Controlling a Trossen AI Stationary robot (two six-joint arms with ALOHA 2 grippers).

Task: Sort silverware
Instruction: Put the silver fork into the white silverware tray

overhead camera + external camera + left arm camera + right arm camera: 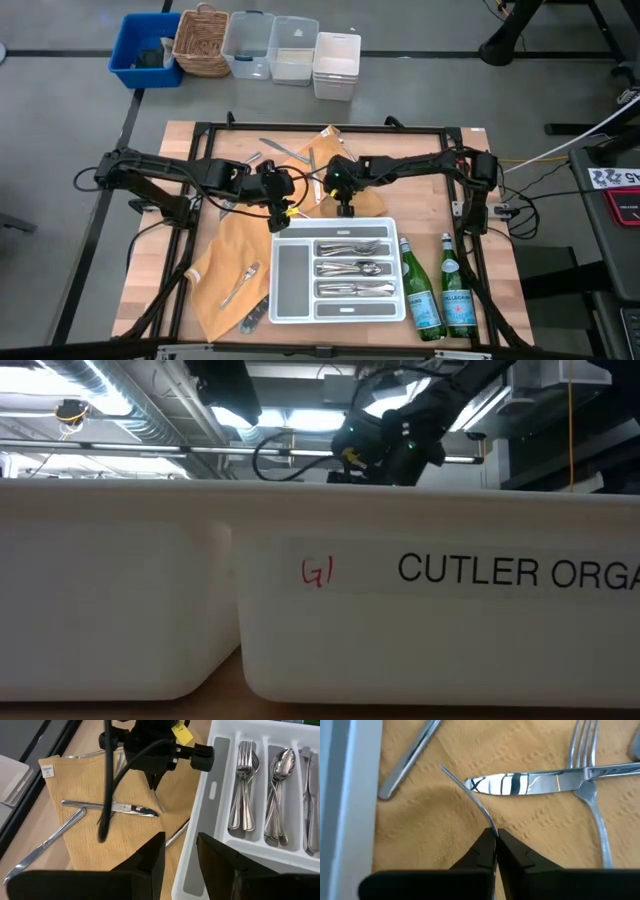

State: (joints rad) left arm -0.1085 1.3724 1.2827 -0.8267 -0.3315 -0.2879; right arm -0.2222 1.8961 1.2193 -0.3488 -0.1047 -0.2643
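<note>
1. High view: the white divided tray [283, 268] on the bench [505, 290] holds sorted silverware [352, 268]; both arms meet over the tan cloth [225, 262].
2. Left wrist view: the left gripper [179, 851] hangs parted, empty, beside the tray.
3. Right wrist view: the right gripper [495, 840] pinches a thin curved utensil [469, 795] near a table knife [540, 782] and fork [592, 790].
</note>
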